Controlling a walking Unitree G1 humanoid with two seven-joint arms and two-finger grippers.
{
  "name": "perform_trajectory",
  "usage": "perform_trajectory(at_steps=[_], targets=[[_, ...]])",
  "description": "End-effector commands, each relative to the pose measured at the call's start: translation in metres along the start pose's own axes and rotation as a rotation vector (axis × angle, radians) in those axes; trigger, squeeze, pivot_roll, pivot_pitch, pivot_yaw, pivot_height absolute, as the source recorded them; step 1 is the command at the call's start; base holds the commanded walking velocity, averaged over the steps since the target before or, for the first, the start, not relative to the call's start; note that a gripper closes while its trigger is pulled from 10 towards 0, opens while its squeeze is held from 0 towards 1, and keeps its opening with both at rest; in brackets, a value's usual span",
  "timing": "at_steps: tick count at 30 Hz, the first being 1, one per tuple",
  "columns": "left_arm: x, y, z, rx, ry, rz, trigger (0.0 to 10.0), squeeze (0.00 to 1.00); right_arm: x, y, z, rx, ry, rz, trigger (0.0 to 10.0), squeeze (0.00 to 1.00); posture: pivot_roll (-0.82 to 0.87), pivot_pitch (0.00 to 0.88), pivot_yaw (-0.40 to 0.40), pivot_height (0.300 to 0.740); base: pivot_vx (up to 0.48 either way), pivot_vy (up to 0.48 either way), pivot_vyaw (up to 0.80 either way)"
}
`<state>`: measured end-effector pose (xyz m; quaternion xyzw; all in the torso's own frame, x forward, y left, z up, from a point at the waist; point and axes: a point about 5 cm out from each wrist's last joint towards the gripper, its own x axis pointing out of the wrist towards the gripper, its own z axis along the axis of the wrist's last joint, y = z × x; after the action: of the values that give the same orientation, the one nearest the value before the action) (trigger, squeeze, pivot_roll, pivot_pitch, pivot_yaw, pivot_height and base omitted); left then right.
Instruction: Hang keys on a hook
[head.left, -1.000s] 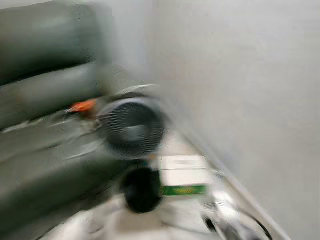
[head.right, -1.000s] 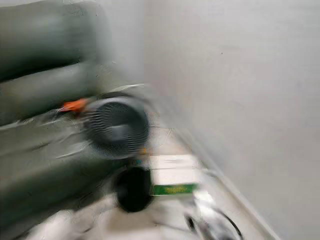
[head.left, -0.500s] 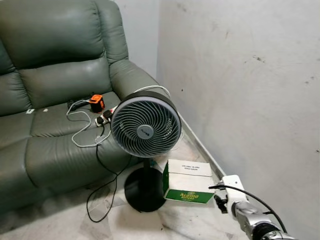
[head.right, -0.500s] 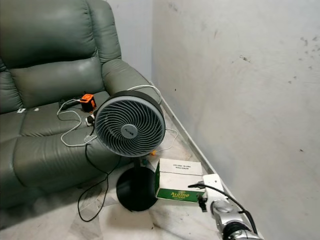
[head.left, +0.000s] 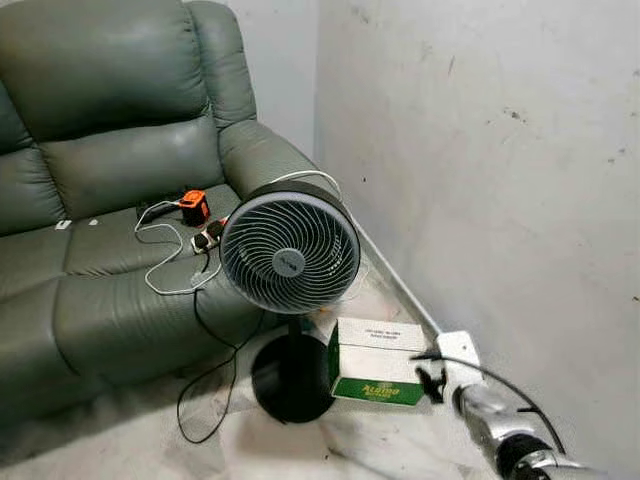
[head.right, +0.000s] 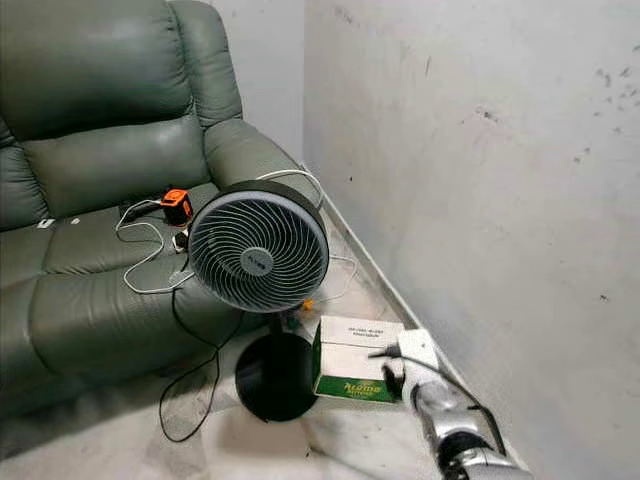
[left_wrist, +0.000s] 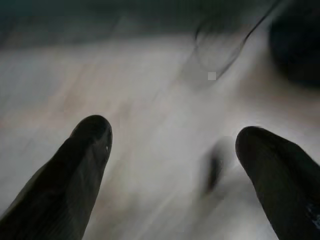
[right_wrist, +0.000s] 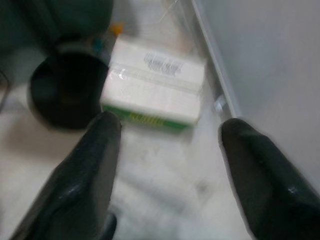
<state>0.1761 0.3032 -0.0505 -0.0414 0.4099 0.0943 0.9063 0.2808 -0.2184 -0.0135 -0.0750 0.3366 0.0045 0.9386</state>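
My right gripper (right_wrist: 170, 125) is open, its two black fingers (right_wrist: 100, 150) spread wide and empty. It points down at a white and green carton (right_wrist: 155, 90) on the pale floor beside the wall. In the eye views my silver right arm (head.left: 495, 430) reaches forward at the lower right, its white wrist unit (head.left: 457, 349) just right of that carton (head.left: 378, 358). My left gripper (left_wrist: 172, 132) is open too, hanging over blurred pale floor with a dark cable loop beyond it.
A round black pedestal fan (head.left: 290, 252) stands on its base (head.left: 290, 378) before a green leather sofa (head.left: 100, 150). An orange device (head.left: 193, 205) and white cables lie on the seat. A grey wall (head.left: 480, 150) runs along the right.
The view was smeared by camera motion a second ago and has since settled. My right arm has risen slightly and edged closer to the carton.
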Motion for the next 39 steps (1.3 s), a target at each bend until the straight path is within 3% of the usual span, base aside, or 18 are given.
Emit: perform_trajectory(at_steps=[1,3,6,12,18,24,31,35,39], targets=[[0.023,-0.082,0.124,0.097,-0.248,-0.149,10.0,0.0,0.004,0.006,0.036,-0.002,-0.122,0.024,10.0,0.0,0.08,0.0,-0.019,0.74,0.0,0.0,0.0],[0.02,-0.093,0.147,0.102,-0.294,-0.207,10.0,0.0,0.005,0.001,0.052,0.006,-0.172,0.016,10.0,0.0,0.07,0.0,-0.018,0.74,0.0,0.0,0.0],[0.019,-0.099,0.154,0.121,-0.299,-0.227,10.0,0.0,0.004,-0.005,0.07,0.071,-0.222,0.021,10.0,0.0,0.07,0.0,-0.015,0.74,0.0,0.0,0.0],[0.019,-0.11,0.158,0.113,-0.307,-0.258,10.0,0.0,0.004,-0.001,0.077,0.086,-0.264,0.055,10.0,0.0,0.07,0.0,-0.013,0.74,0.0,0.0,0.0],[0.022,-0.105,0.146,0.105,-0.269,-0.213,10.0,0.0,0.004,0.002,0.075,0.076,-0.265,0.07,10.0,0.0,0.07,0.0,-0.013,0.74,0.0,0.0,0.0],[0.019,-0.098,0.15,0.061,-0.344,-0.235,10.0,0.0,0.002,-0.003,0.082,0.05,-0.296,0.105,10.0,0.0,0.07,0.0,-0.015,0.74,0.0,0.0,0.0],[0.014,-0.09,0.148,0.091,-0.414,-0.271,10.0,0.0,-0.005,-0.02,0.084,-0.001,-0.339,0.138,10.0,0.0,0.07,0.0,-0.016,0.74,0.0,0.0,0.0],[0.001,-0.078,0.148,0.087,-0.516,-0.282,10.0,0.0,-0.013,-0.038,0.086,0.046,-0.368,0.169,10.0,0.0,0.07,0.0,-0.018,0.74,0.0,0.0,0.0],[-0.024,-0.077,0.142,0.109,-0.615,-0.308,10.0,0.0,-0.024,-0.047,0.092,0.058,-0.414,0.213,10.0,0.0,0.08,0.0,-0.016,0.74,0.0,0.0,0.0]])
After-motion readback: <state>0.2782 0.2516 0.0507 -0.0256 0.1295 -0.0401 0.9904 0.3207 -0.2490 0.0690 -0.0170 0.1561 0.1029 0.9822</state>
